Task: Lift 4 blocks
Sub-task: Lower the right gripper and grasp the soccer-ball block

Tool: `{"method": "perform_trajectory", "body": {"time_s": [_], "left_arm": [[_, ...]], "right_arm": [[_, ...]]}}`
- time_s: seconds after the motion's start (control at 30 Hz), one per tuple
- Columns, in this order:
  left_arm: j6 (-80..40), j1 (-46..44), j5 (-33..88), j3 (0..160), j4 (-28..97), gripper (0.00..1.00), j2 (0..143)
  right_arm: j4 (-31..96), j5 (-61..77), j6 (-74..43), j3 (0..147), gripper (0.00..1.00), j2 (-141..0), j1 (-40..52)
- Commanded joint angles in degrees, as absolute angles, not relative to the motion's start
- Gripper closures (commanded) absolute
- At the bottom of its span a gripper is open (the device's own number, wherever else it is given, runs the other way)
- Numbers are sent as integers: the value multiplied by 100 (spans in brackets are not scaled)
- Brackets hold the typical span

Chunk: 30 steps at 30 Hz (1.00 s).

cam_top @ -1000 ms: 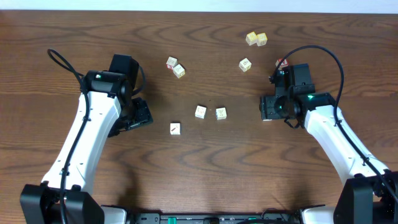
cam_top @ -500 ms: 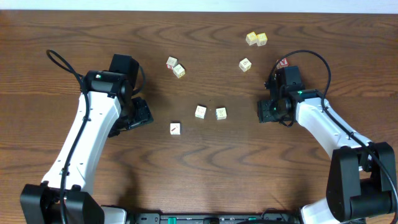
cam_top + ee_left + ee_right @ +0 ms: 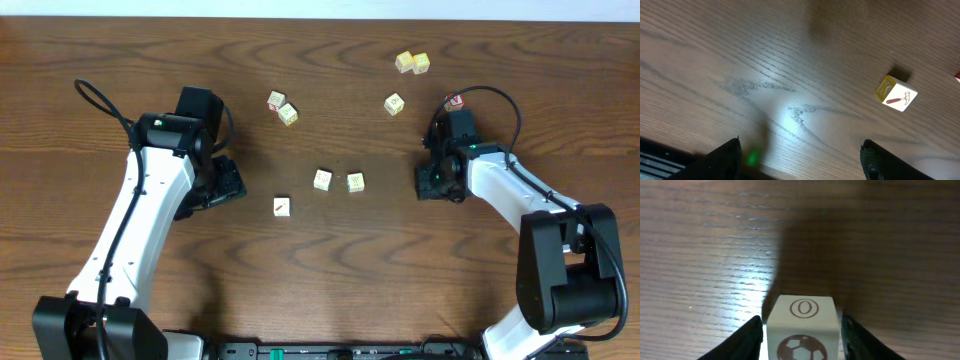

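Note:
A white-faced block [image 3: 801, 327] printed with a dark ring and a football stands on the table between the fingers of my right gripper [image 3: 801, 339]. The jaws stand close on both sides of it with thin gaps. In the overhead view that gripper [image 3: 432, 182] covers the block. Three more blocks lie mid-table: one with a red stroke [image 3: 282, 206] and two side by side [image 3: 322, 179] [image 3: 355, 182]. My left gripper [image 3: 802, 161] is wide open over bare wood, and the red-stroke block [image 3: 896, 93] lies ahead of it to the right. In the overhead view the left gripper [image 3: 225, 186] is left of that block.
Pale yellow cubes lie at the back right [image 3: 404, 61] [image 3: 421, 63] [image 3: 394, 103]. Another yellow cube [image 3: 288, 114] touches a red-letter cube [image 3: 275, 100] at the back centre. A red-marked cube [image 3: 455, 100] sits just behind the right wrist. A black cable [image 3: 95, 95] loops at far left.
The right gripper's jaws have narrowed around the ring-marked block, and the right forearm has swung inward. The left arm has not moved.

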<state>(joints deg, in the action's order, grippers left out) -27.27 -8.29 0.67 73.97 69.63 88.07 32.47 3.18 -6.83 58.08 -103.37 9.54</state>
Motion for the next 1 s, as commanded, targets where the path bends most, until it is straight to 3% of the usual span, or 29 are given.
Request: {"method": "perform_trajectory", "body": {"time_s": [0.0, 0.03, 0.07, 0.3, 0.67, 0.97], "left_arm": [[-2840, -816, -49, 7485, 6978, 24, 8792], [-2840, -816, -49, 7485, 6973, 24, 8792], [-2840, -816, -49, 7485, 6969, 24, 8792], [-2842, -816, -49, 7428, 6908, 24, 8792], [-2842, -816, -47, 7323, 6805, 24, 8799], [-2842, -816, -47, 7323, 6796, 24, 8799]], "right_arm": [[3234, 279, -768, 5800, 60, -10457, 956], [3240, 204, -775, 5802, 71, -10457, 958], [3253, 161, -816, 5804, 74, -10457, 963], [3430, 134, -1562, 5811, 78, -10447, 963], [3955, -193, -2008, 5833, 79, -10447, 963], [3771, -213, -952, 5857, 75, -10447, 982]]}}
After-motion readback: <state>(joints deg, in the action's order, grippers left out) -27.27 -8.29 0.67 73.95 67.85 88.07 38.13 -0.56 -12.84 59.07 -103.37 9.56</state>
